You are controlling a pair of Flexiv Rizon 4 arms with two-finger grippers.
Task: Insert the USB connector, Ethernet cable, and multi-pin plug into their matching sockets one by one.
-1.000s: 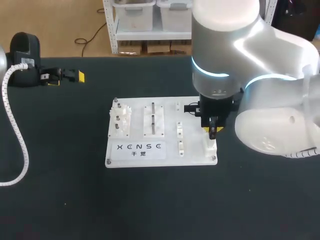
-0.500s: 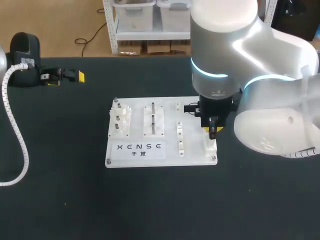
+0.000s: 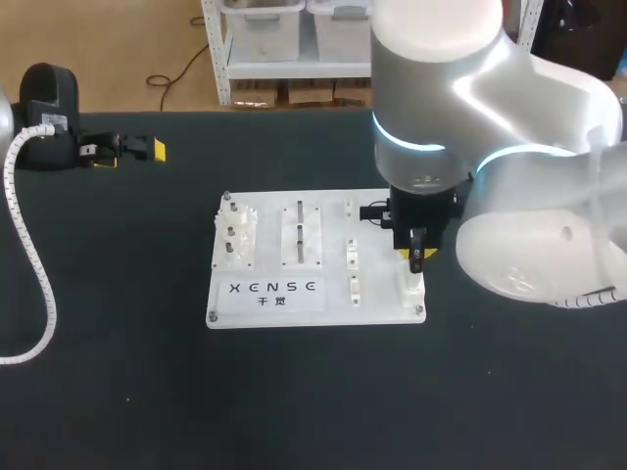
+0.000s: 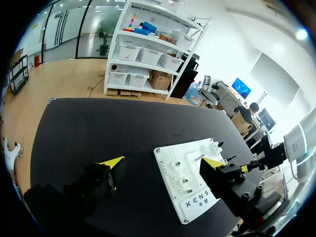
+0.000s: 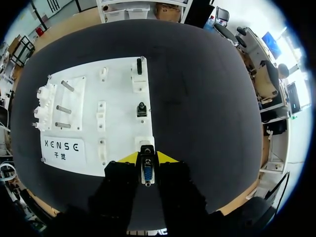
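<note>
Right hand [image 3: 416, 257]: clamped on the multi-pin plug [image 5: 147, 173], one finger against each side, over the near right corner of the board [image 3: 323, 208].
Multi-pin plug: upright between the yellow tips, blue face towards my wrist camera, right by the white socket block [image 5: 144, 142] at that corner. I cannot tell whether they touch.
Board: white, mid-surface on the dark surface [image 3: 118, 343].
Right edge of board: two dark connectors [image 5: 141, 109] stand in white holders farther along. I cannot tell which is which.
Left hand [image 3: 147, 150]: fingers apart, nothing between them, at the far left of the surface, well apart from the board.
</note>
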